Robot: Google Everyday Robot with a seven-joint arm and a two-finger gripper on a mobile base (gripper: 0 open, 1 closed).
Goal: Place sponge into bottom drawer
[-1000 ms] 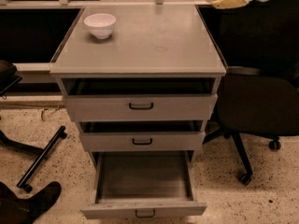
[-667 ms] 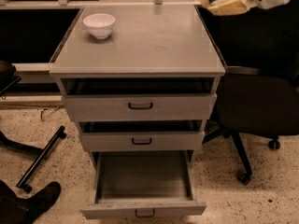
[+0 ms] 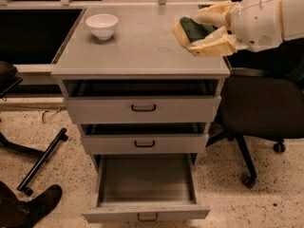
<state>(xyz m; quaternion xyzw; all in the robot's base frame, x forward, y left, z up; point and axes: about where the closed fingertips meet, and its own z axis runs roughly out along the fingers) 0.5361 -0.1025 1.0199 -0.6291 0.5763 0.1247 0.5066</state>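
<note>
My gripper (image 3: 195,29) comes in from the upper right on a white arm and hovers above the right part of the cabinet top (image 3: 137,46). Its pale yellow fingers (image 3: 213,44) are shut on the sponge (image 3: 190,28), whose dark green scouring layer shows between them. The bottom drawer (image 3: 146,186) is pulled wide open at the foot of the cabinet, and its inside is bare. The gripper is high above it and to its right.
A white bowl (image 3: 101,25) stands on the cabinet top at the back left. The two upper drawers (image 3: 142,109) are slightly open. A black office chair (image 3: 266,109) stands right of the cabinet. A dark bar (image 3: 42,161) and a shoe (image 3: 28,208) lie on the floor at left.
The gripper with the sponge has moved down and to the left, from the top right corner to over the right part of the cabinet top.
</note>
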